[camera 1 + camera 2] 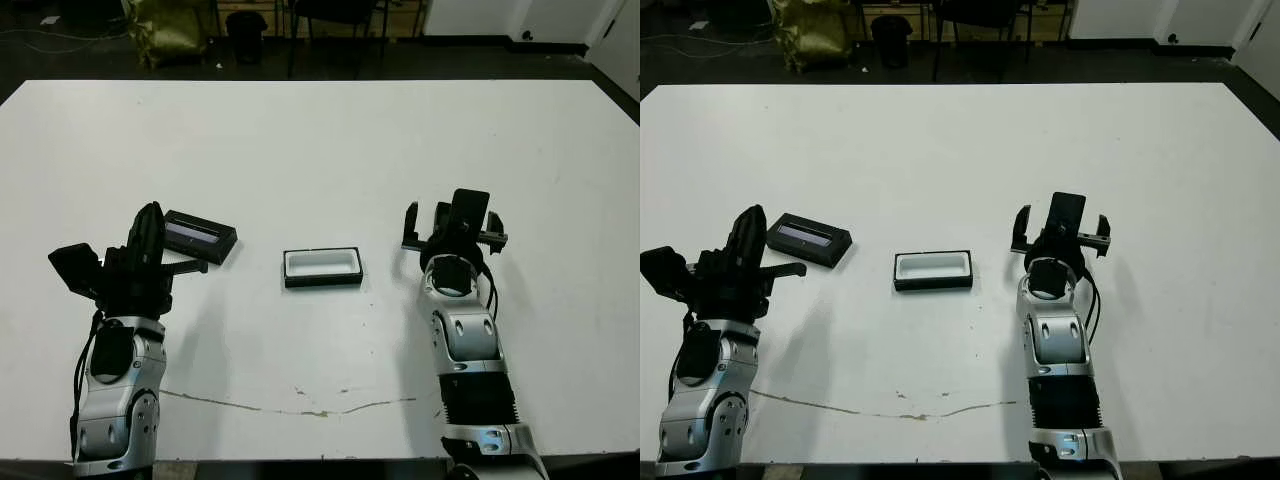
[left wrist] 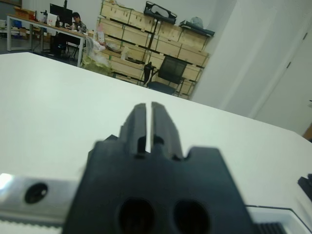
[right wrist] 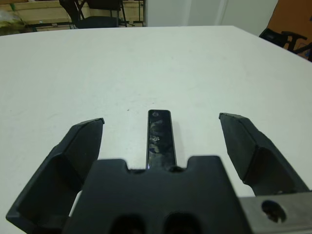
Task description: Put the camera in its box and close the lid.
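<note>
The camera [image 3: 160,139], a slim glossy black bar, lies flat on the white table between the two spread fingers of my right gripper [image 3: 161,119], which is open and not touching it. In the eye views my right gripper [image 1: 452,222] hides most of the camera. The box [image 1: 322,267], a shallow black tray with a white lining, stands empty in the middle, to the left of my right gripper. Further left lies the lid [image 1: 200,236], black with a grey-blue strip. Beside it my left gripper [image 1: 150,218] is raised, shut, and holds nothing.
The white table [image 1: 320,150] stretches bare behind the objects. A thin dirty crack line [image 1: 300,408] runs near its front edge. Beyond the far edge are chairs, a yellow-green bag [image 1: 165,30] and stacked crates, with a person seated at a desk [image 2: 75,19] far off.
</note>
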Controlling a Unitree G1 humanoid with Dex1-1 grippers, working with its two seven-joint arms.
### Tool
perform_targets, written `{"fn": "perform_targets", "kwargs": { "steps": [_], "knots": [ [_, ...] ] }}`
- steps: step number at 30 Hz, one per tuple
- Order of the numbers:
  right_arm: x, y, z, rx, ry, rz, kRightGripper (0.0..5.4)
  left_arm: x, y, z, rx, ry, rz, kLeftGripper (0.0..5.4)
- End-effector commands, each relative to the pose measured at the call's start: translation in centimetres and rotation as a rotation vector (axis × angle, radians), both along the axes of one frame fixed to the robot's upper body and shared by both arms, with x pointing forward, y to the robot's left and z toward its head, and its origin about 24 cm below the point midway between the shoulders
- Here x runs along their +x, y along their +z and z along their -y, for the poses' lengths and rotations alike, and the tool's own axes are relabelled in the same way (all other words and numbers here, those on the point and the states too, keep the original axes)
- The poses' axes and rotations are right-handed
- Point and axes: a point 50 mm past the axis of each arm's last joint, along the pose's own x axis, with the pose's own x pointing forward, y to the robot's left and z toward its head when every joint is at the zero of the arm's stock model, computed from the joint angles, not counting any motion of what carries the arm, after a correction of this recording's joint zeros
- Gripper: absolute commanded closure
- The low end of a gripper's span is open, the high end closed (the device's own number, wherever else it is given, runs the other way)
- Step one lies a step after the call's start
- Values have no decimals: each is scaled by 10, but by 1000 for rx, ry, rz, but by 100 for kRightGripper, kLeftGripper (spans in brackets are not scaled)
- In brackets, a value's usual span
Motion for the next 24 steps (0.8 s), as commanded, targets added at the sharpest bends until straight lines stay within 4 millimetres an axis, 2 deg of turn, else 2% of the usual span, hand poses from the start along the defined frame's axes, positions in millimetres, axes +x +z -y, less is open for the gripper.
{"fn": "perform_targets", "kwargs": {
  "steps": [1, 24],
  "knots": [
    [3, -4, 3, -26, -23, -41, 1, -3, -7, -1, 1, 7, -40, 540],
    [12, -11, 6, -4, -20, -176, 1, -1, -5, -2, 1, -4, -46, 540]
  ]
}}
